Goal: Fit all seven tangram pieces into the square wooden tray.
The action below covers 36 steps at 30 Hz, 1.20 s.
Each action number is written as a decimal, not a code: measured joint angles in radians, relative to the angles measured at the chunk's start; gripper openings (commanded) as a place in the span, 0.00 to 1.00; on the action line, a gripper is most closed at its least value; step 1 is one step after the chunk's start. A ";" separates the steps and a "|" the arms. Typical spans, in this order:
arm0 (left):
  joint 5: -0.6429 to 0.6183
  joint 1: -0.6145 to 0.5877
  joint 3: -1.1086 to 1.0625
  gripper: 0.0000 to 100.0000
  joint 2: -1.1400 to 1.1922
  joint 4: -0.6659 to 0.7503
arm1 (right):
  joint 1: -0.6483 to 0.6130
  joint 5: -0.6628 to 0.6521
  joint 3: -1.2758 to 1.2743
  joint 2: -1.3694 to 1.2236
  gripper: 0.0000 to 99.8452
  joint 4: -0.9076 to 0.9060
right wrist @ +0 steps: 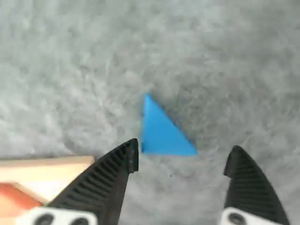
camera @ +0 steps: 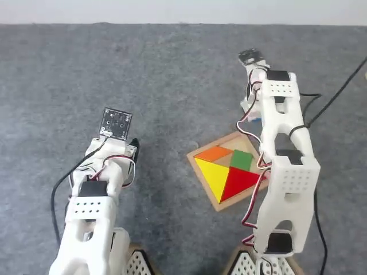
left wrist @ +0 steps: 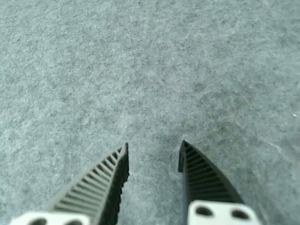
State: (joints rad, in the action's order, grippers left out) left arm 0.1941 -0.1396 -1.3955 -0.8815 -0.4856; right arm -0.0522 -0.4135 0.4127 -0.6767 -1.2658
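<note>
The square wooden tray [camera: 202,150] lies on the grey carpet right of centre, holding an orange piece [camera: 213,153], a green piece [camera: 242,160], a yellow triangle [camera: 214,176] and a red triangle [camera: 237,182]. A corner of the tray [right wrist: 51,165] with the orange piece [right wrist: 14,197] appears in the right wrist view. A blue triangle [right wrist: 161,132] lies flat on the carpet just beyond the tray. My right gripper [right wrist: 183,157] hovers open over it, its fingers apart on either side. My left gripper [left wrist: 153,157] is open above bare carpet, holding nothing.
The right arm [camera: 284,160] stretches over the tray's right side and hides part of it. The left arm [camera: 100,183] rests at the lower left. Black cables [camera: 338,91] run off to the right. Grey carpet [camera: 143,74] covers the whole surface.
</note>
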 measured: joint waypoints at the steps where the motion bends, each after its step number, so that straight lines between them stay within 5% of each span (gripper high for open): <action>1: 0.000 0.000 0.000 0.17 0.000 0.000 | 0.000 -0.029 0.000 0.000 0.31 -0.002; 14: 0.000 0.000 0.000 0.17 0.000 0.000 | -0.003 -0.348 0.020 -0.098 0.31 0.043; 20: 0.000 0.000 0.000 0.17 0.000 0.000 | -0.005 -0.451 0.025 -0.104 0.12 0.048; 25: 0.000 0.000 0.000 0.17 0.000 0.000 | 0.000 -0.489 0.046 -0.110 0.01 0.044; 36: 0.000 0.000 0.000 0.17 0.000 0.000 | 0.026 -0.476 0.051 -0.101 0.01 0.035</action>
State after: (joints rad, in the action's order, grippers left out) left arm 0.1941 -0.1396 -1.3955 -0.8815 -0.4856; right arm -0.0261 -0.8892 0.4634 -0.7779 -1.2306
